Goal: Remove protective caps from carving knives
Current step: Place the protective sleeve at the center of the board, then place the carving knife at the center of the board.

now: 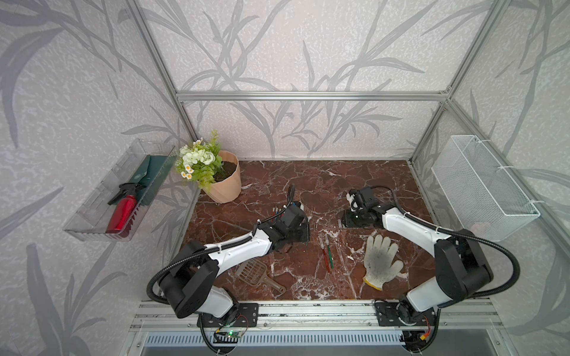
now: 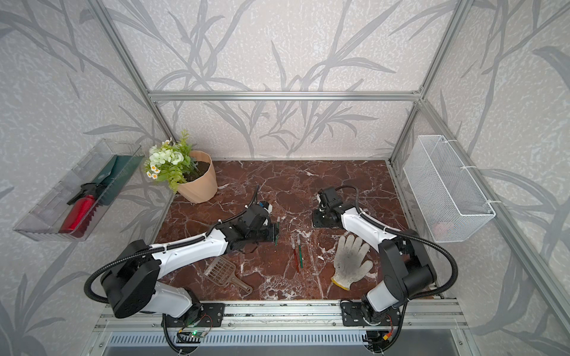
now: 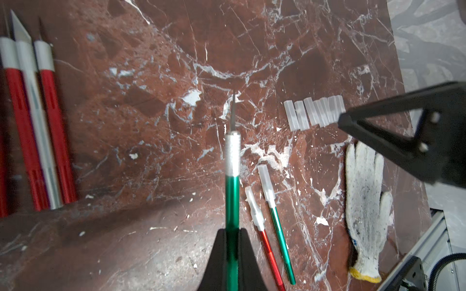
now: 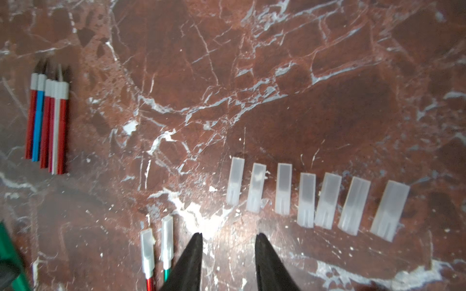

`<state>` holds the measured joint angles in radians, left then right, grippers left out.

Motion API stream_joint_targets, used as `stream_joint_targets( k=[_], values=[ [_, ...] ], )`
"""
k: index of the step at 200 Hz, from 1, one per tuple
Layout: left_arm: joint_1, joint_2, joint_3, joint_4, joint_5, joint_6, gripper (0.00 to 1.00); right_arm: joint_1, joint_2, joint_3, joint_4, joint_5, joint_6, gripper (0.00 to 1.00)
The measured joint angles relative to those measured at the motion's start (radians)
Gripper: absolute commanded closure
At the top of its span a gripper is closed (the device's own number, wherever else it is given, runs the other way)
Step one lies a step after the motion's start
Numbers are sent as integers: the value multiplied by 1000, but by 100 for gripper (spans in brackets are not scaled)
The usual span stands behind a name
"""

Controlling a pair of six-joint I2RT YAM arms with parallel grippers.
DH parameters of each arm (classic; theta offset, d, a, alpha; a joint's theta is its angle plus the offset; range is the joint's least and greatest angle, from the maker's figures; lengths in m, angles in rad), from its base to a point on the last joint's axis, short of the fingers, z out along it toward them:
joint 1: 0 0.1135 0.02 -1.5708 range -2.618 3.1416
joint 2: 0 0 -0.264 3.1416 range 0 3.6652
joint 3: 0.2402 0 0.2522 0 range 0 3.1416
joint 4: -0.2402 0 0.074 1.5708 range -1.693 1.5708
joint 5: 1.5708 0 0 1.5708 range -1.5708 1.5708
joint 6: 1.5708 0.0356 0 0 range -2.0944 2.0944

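within clenched left hand (image 3: 232,230), green knife (image 3: 232,191) tip toward back wall (image 2: 277,129); right hand (image 4: 228,235) released

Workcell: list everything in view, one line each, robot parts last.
loose caps: seven, translucent white, row on the table
capped knives: two, red and green, side by side mid-table
bare knives: about six, red, blue, silver, bundled, left side of table
green knife: one, green, blade bare, held
glove: one, soiled white, right side of table
scoop: one, brown, near edge, left side
flowerpot: one, peach, far left corner
clear tray: one, transparent, left-side wall
spray bottle: one, red, in the tray
dark green tool: one, in the tray
mesh basket: one, white, right-side wall
left gripper: black, shut on the green knife
right gripper: black, open, empty, by the caps
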<state>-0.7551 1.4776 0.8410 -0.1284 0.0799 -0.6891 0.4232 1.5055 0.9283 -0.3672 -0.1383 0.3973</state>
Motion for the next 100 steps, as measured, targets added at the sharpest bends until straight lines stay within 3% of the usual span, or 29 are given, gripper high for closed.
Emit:
stream_joint_targets(
  k=[35,75,100],
  values=[
    [14,51,64,-80,-39,14,95,0,-121,-104,48,-68,-8,37],
    [38,113,151,-167,-74,42,95,0,-217,-169,85,-164,-17,1],
    [59,146,194,-210,-90,64,95,1,-268,-209,110,-212,-20,1]
  ],
)
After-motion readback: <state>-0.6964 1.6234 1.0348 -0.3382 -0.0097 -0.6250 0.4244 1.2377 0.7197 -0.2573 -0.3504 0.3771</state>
